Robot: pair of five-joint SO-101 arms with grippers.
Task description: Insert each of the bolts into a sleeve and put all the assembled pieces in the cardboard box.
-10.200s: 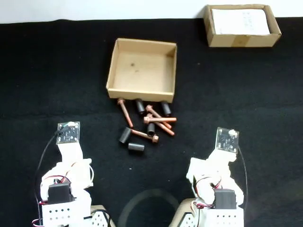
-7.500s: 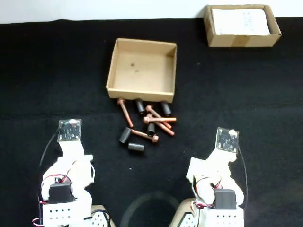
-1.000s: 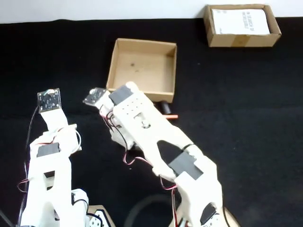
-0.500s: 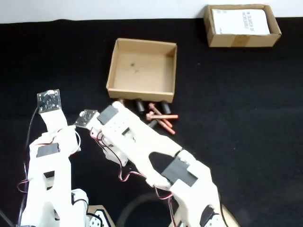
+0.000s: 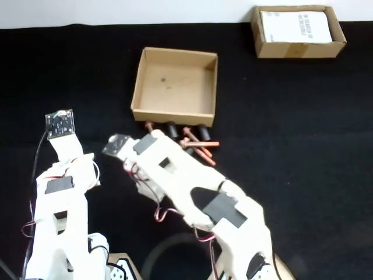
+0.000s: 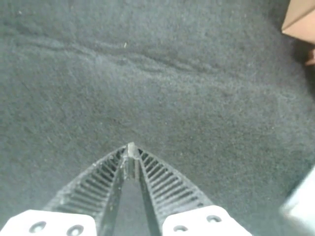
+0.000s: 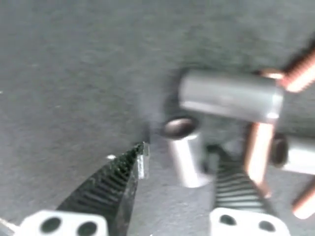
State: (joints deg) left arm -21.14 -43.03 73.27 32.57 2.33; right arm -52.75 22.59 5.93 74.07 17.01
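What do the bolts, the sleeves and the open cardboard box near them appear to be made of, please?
Bolts: probably metal with a copper-coloured finish, judging by the reddish shine and what looks like threading on the shanks.
Sleeves: smooth dark tubes with a soft sheen along the side. They could be metal or hard plastic, and I cannot tell which.
Cardboard box: plain brown cardboard, matt, with thin folded walls.

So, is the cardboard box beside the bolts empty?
Empty: the cardboard box shows a bare floor; bolts and sleeves lie on the cloth outside it.

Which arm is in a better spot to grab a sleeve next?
Right. The right gripper is open around a sleeve, beside the bolts. The left gripper is shut over bare cloth.
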